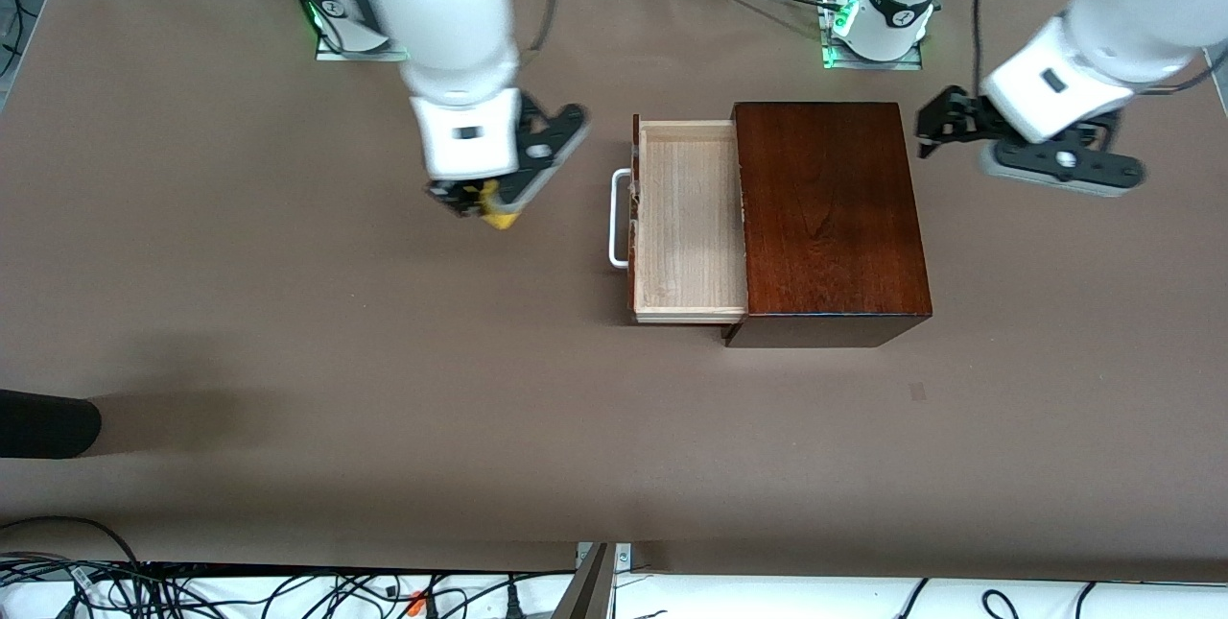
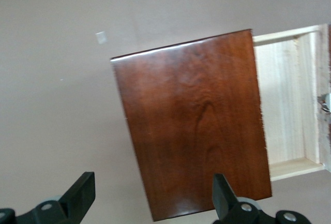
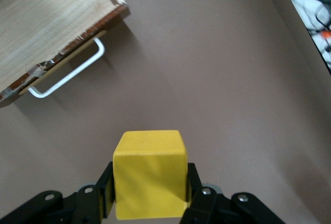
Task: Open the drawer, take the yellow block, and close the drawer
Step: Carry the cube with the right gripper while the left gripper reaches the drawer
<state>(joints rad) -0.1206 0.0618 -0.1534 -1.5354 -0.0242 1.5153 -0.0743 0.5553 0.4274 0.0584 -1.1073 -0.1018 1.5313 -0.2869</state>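
The drawer (image 1: 686,221) stands pulled out of the dark mahogany box (image 1: 827,216), its pale tray empty, its white loop handle (image 1: 619,219) toward the right arm's end. My right gripper (image 1: 484,202) is shut on the yellow block (image 1: 498,213), up over bare table beside the drawer's handle. In the right wrist view the block (image 3: 150,175) sits between the fingers, with the drawer front (image 3: 62,58) and handle (image 3: 67,76) past it. My left gripper (image 1: 929,131) is open and empty, up beside the box at the left arm's end; the box (image 2: 191,120) and drawer tray (image 2: 289,100) show in its wrist view.
The brown table (image 1: 384,389) spreads around the box. A dark object (image 1: 43,424) lies at the table's edge at the right arm's end, nearer the front camera. Cables (image 1: 192,590) run below the table's front edge. A small pale mark (image 1: 918,392) lies on the table.
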